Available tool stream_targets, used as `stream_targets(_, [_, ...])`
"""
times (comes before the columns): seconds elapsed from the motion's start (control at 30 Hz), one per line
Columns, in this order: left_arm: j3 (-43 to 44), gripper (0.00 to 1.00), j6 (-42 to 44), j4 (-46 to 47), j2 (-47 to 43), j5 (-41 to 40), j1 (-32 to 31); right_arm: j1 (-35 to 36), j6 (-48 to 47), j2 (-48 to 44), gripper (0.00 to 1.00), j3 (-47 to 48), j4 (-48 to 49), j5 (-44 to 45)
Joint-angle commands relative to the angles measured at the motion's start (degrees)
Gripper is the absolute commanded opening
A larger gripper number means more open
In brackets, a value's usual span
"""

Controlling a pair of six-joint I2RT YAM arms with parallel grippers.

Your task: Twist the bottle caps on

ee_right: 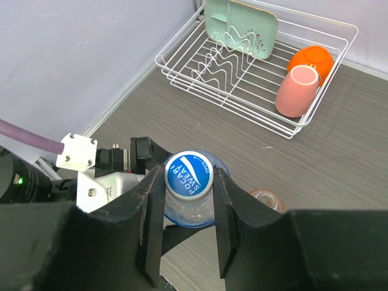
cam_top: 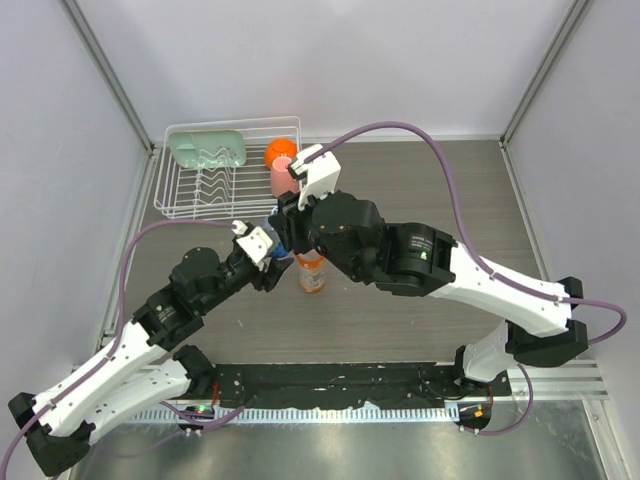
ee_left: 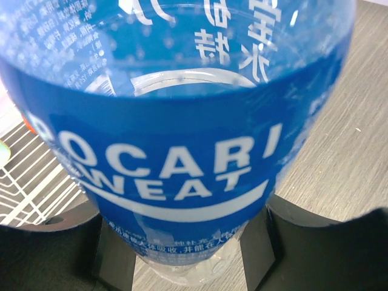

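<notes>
The blue-label bottle (ee_left: 182, 151) is held up off the table, and my left gripper (ee_left: 187, 257) is shut on its lower body, one finger on each side. In the top view this gripper (cam_top: 270, 252) sits left of centre, with my right wrist beside the bottle. My right gripper (ee_right: 188, 177) reaches in from the side, its jaws closed on the blue-and-white cap (ee_right: 189, 171) that sits on the bottle's neck. The orange-drink bottle (cam_top: 312, 272) stands just beside them, its mouth (ee_right: 266, 199) open with no cap on it. The other cap is out of view.
A white wire dish rack (cam_top: 228, 192) stands at the back left, also in the right wrist view (ee_right: 182, 71). It holds a green plate (cam_top: 207, 150), an orange cup (cam_top: 280, 152) and a pink cup (cam_top: 282, 178). Grey walls close in the left and back sides.
</notes>
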Motion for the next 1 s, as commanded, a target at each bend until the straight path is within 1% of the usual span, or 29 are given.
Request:
stream_targets(0.0, [1.09, 0.00, -1.20, 7.14, -1.34, -4.92, 0.27, 0.39, 1.54, 1.52, 0.05, 2.13, -2.51, -0.23])
stream_targets(0.03, [1.00, 0.00, -1.73, 7.14, -1.95, -3.95, 0.28, 0.39, 1.27, 1.26, 0.16, 3.18, -2.43, -0.59])
stream_targets(0.13, [1.17, 0.00, -3.57, 5.47, -2.22, -0.78, 0.28, 0.39, -0.75, -1.72, 0.40, 4.07, -1.64, -3.14])
stream_targets(0.17, [1.44, 0.00, -4.71, 4.77, -2.22, 3.23, 0.28, 0.39, -1.28, -2.86, 0.44, 3.73, -0.42, -3.93])
stream_targets(0.2, [1.61, 0.00, -5.24, 3.11, -2.22, 5.09, 0.28, 0.39, -1.63, -4.18, 0.47, 3.46, 0.21, -5.06])
stream_targets(0.23, [1.70, 0.00, -5.77, 2.40, -2.22, 7.03, 0.28, 0.31, -2.24, -6.63, 0.56, 2.59, 0.65, -6.12])
stream_targets(0.27, [1.79, 0.00, -6.82, 0.74, -2.14, 11.66, 0.28, 0.30, -2.60, -8.22, 0.59, 2.06, 1.61, -7.18])
stream_targets(0.3, [1.97, 0.00, -6.74, -0.41, -1.96, 14.14, 0.28, 0.30, -2.95, -9.45, 0.64, 1.36, 2.05, -8.23])
stream_targets(0.33, [2.05, 0.00, -6.83, -1.64, -1.79, 17.30, 0.28, 0.30, -3.91, -11.82, 0.69, 0.22, 2.41, -11.46])
stream_targets(0.37, [2.14, 0.00, -8.31, -3.74, -1.61, 22.81, 0.28, 0.30, -4.53, -12.88, 0.70, -0.32, 2.58, -13.15])
stream_targets(0.4, [2.23, 0.00, -8.24, -4.89, -1.52, 26.61, 0.28, 0.30, -5.32, -13.68, 0.71, -0.84, 2.50, -16.21])
stream_targets(0.43, [2.23, 0.00, -7.97, -5.77, -1.52, 30.21, 0.28, 0.30, -6.89, -15.51, 0.74, -2.15, 2.24, -21.11])
stream_targets(0.47, [2.32, 0.00, -7.36, -7.78, -1.52, 34.25, 0.28, 0.30, -7.78, -16.05, 0.75, -2.60, 1.89, -23.94])
stream_targets(0.5, [2.49, 0.01, -3.88, -8.59, -1.43, 43.60, 0.28, 0.30, -8.74, -16.67, 0.76, -2.95, 1.45, -26.41])
stream_targets(0.53, [2.93, 0.02, -2.80, -9.55, -1.43, 47.26, 0.28, 0.22, -9.45, -17.02, 0.76, -3.65, 1.09, -28.52])
stream_targets(0.57, [3.37, 0.02, -1.05, -11.91, -1.17, 51.48, 0.28, 0.22, -11.02, -17.81, 0.76, -3.92, 0.57, -32.98])
stream_targets(0.6, [3.81, 0.04, 2.19, -13.24, -0.56, 54.82, 0.28, 0.22, -11.73, -17.99, 0.76, -4.36, 0.39, -35.20])
stream_targets(0.63, [4.77, 0.04, 3.53, -14.65, -0.21, 60.08, 0.28, 0.22, -12.52, -18.25, 0.76, -4.97, 0.30, -38.62])
stream_targets(0.67, [5.13, 0.04, 4.59, -16.92, 0.06, 61.96, 0.28, 0.22, -13.66, -18.26, 0.76, -5.24, -0.05, -42.22])
stream_targets(0.83, [7.41, 0.04, 6.88, -20.81, 1.64, 71.45, 0.54, 0.22, -16.13, -17.11, 0.76, -5.59, -1.11, -49.89])
stream_targets(0.97, [8.38, 0.04, 6.71, -21.52, 2.52, 73.40, 0.72, 0.13, -16.75, -16.06, 0.74, -5.51, -0.76, -53.67])
